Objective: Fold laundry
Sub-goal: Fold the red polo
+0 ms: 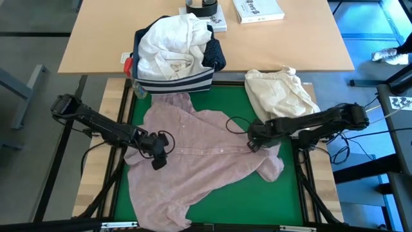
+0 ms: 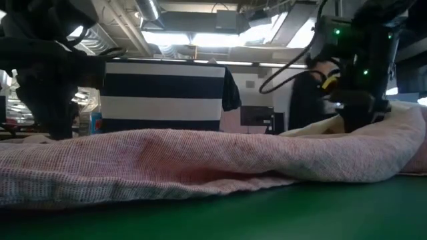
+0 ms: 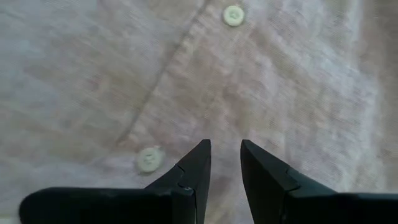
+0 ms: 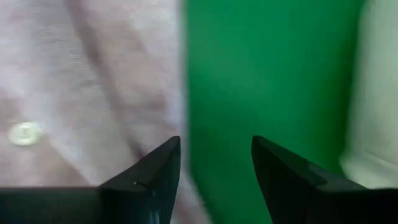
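A pale pink buttoned top (image 1: 199, 161) lies spread, with some wrinkles, on the green mat (image 1: 286, 193). My left gripper (image 1: 158, 158) points down over the top's left part, by the button placket (image 3: 186, 81). Its fingers (image 3: 225, 149) stand a narrow gap apart with nothing between them. My right gripper (image 1: 252, 143) stands open over the top's right edge (image 4: 177, 93), where pink cloth meets green mat (image 4: 267, 74). Whether either gripper touches the cloth cannot be told. More laundry, a white shirt (image 1: 170, 45) and a navy dotted piece (image 1: 215, 55), fills the bin.
The navy bin with white stripes (image 1: 174, 82) stands at the mat's far edge. A cream-beige cloth bundle (image 1: 280, 93) lies at the far right, close to my right arm. Books (image 1: 257, 9) and a tape roll (image 1: 203, 6) lie on the wooden table beyond.
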